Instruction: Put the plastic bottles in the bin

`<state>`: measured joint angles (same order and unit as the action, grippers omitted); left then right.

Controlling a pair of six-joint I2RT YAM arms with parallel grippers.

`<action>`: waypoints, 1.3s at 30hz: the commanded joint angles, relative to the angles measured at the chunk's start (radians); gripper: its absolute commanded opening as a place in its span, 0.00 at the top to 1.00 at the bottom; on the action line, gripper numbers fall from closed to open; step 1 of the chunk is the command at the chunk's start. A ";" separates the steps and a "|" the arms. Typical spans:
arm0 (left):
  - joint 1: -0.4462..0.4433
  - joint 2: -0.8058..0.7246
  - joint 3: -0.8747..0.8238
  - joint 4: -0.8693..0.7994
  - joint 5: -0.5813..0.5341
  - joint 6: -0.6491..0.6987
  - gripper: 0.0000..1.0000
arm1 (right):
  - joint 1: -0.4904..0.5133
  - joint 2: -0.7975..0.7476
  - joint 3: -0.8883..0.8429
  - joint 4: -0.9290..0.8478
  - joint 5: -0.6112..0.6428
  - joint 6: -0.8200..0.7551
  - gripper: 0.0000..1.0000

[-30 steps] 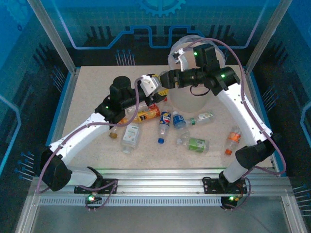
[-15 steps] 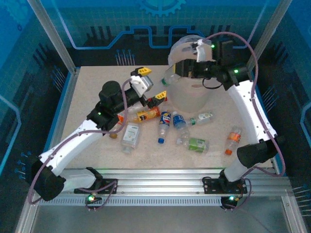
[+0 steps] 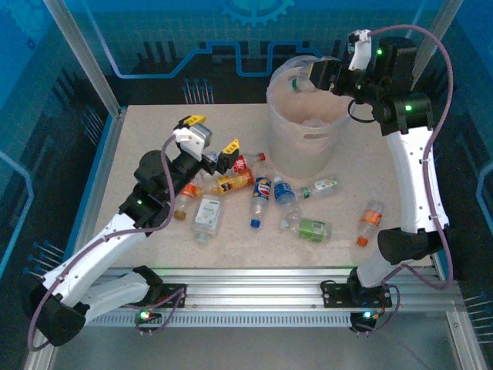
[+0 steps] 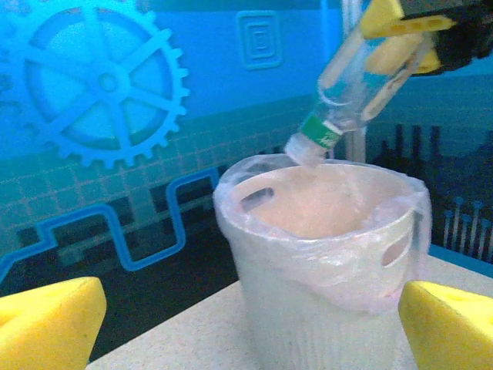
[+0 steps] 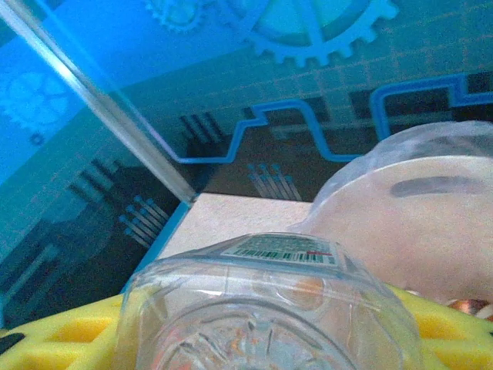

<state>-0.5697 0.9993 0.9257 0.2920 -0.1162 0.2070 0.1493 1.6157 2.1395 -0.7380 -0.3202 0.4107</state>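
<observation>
Layout: the table (image 3: 139, 154) carries the bin (image 3: 296, 150) at its far right. The loose bottles (image 3: 262, 189) lie scattered across the middle and near right of the table, apart from the bin.

Right gripper (image 3: 323, 75): I hold it raised above the far right rim of the bin. Its pads pinch the clear bottle (image 4: 350, 85) by the body. The bottle is tilted neck down, and its green-banded neck sits just above the bin's lined mouth. The right wrist view looks along the bottle's base, seated between the yellow pads.

Left gripper (image 3: 212, 132): spread wide and empty. I hold it above the left end of the scatter, facing the bin.

Step in hand: dropping one bottle into the bin.

Next move, as I judge it:
1. Confirm the neck is inside the rim line, not over the edge.
2. Part the right pads and let the bottle fall.
3. Lower the left gripper to a nearby bottle, such as the orange bottle (image 3: 231, 183) just beside it.

Caution: released over the rim, the bottle may glance off and fall outside.
</observation>
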 commanded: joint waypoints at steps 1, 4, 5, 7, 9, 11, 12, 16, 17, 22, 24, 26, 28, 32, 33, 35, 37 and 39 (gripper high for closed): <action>-0.003 -0.019 0.006 -0.078 -0.151 -0.083 0.01 | -0.007 0.049 0.043 0.027 0.113 -0.031 0.61; 0.005 -0.014 0.021 -0.139 -0.210 -0.123 0.01 | -0.007 0.109 0.095 -0.009 0.158 -0.044 0.61; 0.008 -0.013 0.023 -0.152 -0.226 -0.138 0.01 | -0.008 0.129 0.112 -0.023 0.162 -0.045 0.61; 0.014 -0.013 0.024 -0.171 -0.251 -0.166 0.01 | -0.007 0.169 0.137 -0.044 0.151 -0.043 0.60; 0.025 -0.011 0.025 -0.190 -0.270 -0.196 0.01 | -0.005 0.212 0.160 -0.067 0.133 -0.039 0.60; 0.042 -0.008 0.027 -0.214 -0.294 -0.234 0.01 | 0.000 0.250 0.183 -0.090 0.126 -0.031 0.60; 0.050 -0.007 0.028 -0.227 -0.300 -0.249 0.01 | 0.000 0.272 0.192 -0.100 0.124 -0.024 0.60; 0.091 -0.008 0.035 -0.288 -0.312 -0.318 0.01 | -0.001 0.346 0.216 -0.118 0.092 0.002 0.60; 0.097 -0.010 0.034 -0.297 -0.313 -0.332 0.01 | -0.001 0.363 0.221 -0.121 0.083 0.012 0.60; 0.119 -0.009 0.035 -0.343 -0.326 -0.368 0.01 | -0.002 0.429 0.224 -0.124 0.041 0.047 0.60; 0.130 -0.008 0.031 -0.357 -0.327 -0.381 0.01 | -0.003 0.452 0.223 -0.121 0.019 0.058 0.59; 0.139 -0.008 0.028 -0.370 -0.326 -0.392 0.01 | -0.005 0.474 0.222 -0.121 -0.005 0.069 0.58; 0.144 -0.008 0.027 -0.378 -0.326 -0.398 0.01 | -0.014 0.495 0.221 -0.125 -0.027 0.083 0.56; 0.149 -0.006 0.028 -0.384 -0.322 -0.406 0.01 | -0.027 0.531 0.221 -0.144 -0.052 0.099 0.50; 0.151 -0.005 0.027 -0.387 -0.321 -0.408 0.01 | -0.029 0.540 0.220 -0.149 -0.056 0.100 0.49; 0.152 -0.001 0.027 -0.388 -0.320 -0.411 0.01 | -0.034 0.557 0.220 -0.161 -0.059 0.097 0.45; 0.153 0.004 0.031 -0.396 -0.321 -0.413 0.01 | -0.035 0.570 0.220 -0.172 -0.054 0.092 0.40; 0.154 0.008 0.036 -0.409 -0.322 -0.414 0.01 | -0.036 0.580 0.220 -0.184 -0.035 0.085 0.35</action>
<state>-0.4255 1.0012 0.9268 -0.0895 -0.4229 -0.1860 0.1257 2.1757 2.3192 -0.8864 -0.3450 0.4938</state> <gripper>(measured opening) 0.990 0.637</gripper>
